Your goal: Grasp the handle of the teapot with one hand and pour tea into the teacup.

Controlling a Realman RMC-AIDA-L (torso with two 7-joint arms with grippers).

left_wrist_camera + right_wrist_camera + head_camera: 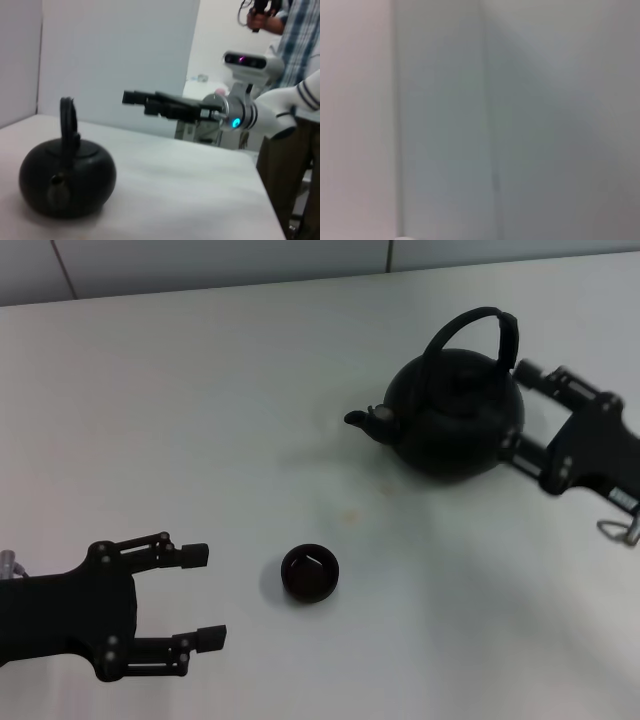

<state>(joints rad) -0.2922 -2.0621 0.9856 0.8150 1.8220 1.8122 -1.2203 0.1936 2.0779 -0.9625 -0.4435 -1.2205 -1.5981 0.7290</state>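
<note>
The teapot (455, 420) stands far right on the table (200, 420), spout toward the teacup (309, 572). The right gripper (520, 405), fingers apart, seemingly sits just behind its body. The left gripper (200, 597) hovers spread near-left.

Black teapot (67, 184) on the white table (190, 200); the right gripper (131, 97) hovers beside it
</note>
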